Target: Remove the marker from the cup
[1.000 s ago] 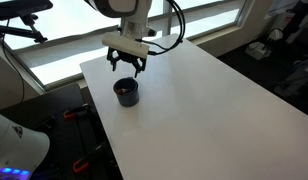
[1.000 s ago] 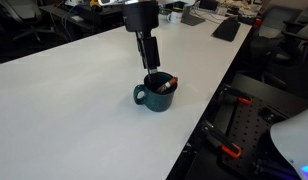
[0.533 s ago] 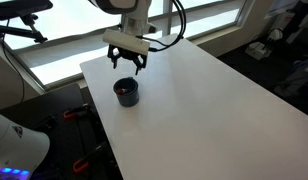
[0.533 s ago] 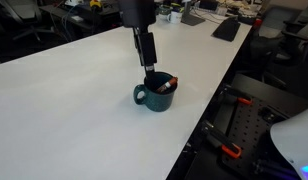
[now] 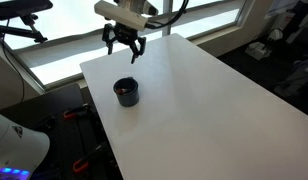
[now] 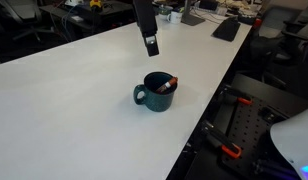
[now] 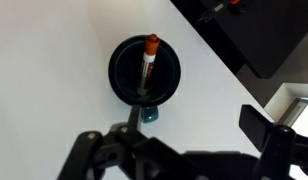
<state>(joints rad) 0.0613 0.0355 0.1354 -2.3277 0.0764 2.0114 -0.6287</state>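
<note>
The marker (image 7: 149,62) is leaning inside the cup (image 5: 126,93), its red-orange end pointing up. The cup is sitting near a long edge of the tabletop (image 5: 194,100). The fingers (image 6: 151,44) are hovering above it, spread apart and gripping nothing.

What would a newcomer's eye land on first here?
First, the dark cup standing near one edge of the big white table. The marker leans inside it, with its red-orange end up at the rim. Next, the gripper, which hangs open above the cup, clear of it and holding nothing.
</note>
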